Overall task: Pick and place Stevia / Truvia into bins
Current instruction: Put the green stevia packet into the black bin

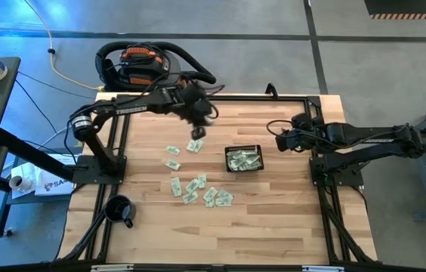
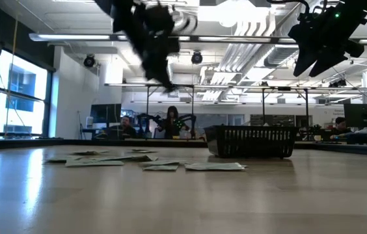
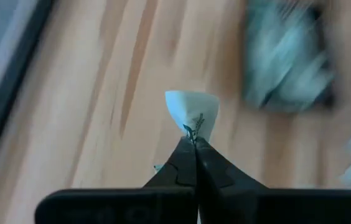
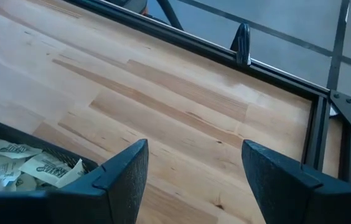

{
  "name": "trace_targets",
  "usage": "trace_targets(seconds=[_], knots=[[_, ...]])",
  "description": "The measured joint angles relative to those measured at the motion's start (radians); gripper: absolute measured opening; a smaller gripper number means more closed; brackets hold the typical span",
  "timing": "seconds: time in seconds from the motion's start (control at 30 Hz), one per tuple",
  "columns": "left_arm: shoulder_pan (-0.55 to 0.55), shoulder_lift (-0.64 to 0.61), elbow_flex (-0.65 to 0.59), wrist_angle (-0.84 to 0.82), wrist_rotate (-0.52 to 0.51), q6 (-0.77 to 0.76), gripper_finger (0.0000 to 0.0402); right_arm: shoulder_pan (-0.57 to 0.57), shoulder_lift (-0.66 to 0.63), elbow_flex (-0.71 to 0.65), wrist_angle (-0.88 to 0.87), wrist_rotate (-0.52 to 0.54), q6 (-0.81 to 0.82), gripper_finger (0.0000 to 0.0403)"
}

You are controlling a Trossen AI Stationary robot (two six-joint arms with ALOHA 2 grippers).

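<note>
Several pale green and white sachets (image 1: 198, 189) lie flat on the wooden table, left of and nearer than the black basket (image 1: 243, 159); they also show in the low view (image 2: 161, 166). More sachets (image 4: 14, 162) lie inside the basket. My left gripper (image 1: 196, 130) is up in the air (image 2: 164, 81), left of the basket toward the far side, and shut on one sachet (image 3: 191, 115). My right gripper (image 1: 279, 140) is open and raised (image 2: 313, 62), right of the basket toward the far side. My left gripper pinches one sachet between its two fingertips (image 3: 188, 152) by a narrow end (image 3: 193, 132). The rest of the sachet fans out beyond the tips, bent into a curve. It is lifted clear of the table.
A round black mug (image 1: 120, 210) stands near the table's near left corner. Black frame rails (image 1: 315, 162) run along the table's sides and far edge (image 4: 238, 56). Bare wood lies right of the basket and along the near edge.
</note>
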Motion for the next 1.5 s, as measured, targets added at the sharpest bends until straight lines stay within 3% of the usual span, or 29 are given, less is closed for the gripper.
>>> trace_targets(seconds=[0.1,0.3,0.47,0.63,0.9,1.07,1.23,1.37,1.5], knots=[[-0.037,0.021,0.054,0.126,0.061,-0.005,0.0022,0.0,0.0,0.0,0.0,-0.009,0.001,0.0249],[-0.154,0.174,0.143,0.254,0.071,-0.061,0.0032,0.017,0.0,0.0,0.012,-0.076,0.0,0.0249],[-0.257,0.346,0.239,0.24,-0.036,-0.06,0.0024,0.07,0.0,0.0,0.02,-0.076,0.017,0.0249],[-0.294,0.468,0.332,0.203,-0.117,-0.123,0.0036,0.107,0.0,0.0,0.019,-0.076,0.025,0.0249],[-0.314,0.512,0.365,0.155,-0.213,-0.19,0.0103,0.138,0.0,0.0,0.001,-0.065,0.025,0.0249],[-0.318,0.502,0.48,0.002,-0.225,-0.195,0.0165,0.146,0.0,0.0,-0.02,-0.037,0.019,0.0249],[-0.317,0.499,0.667,-0.349,-0.233,-0.168,0.021,0.145,0.0,0.0,-0.041,-0.016,0.006,0.0249],[-0.316,0.482,0.77,-0.614,-0.316,-0.16,0.0215,0.145,0.0,0.0,-0.041,-0.016,-0.029,0.0249],[-0.308,0.445,0.754,-0.746,-0.382,-0.182,0.0202,0.145,0.0,0.0,-0.042,-0.001,-0.046,0.0249]])
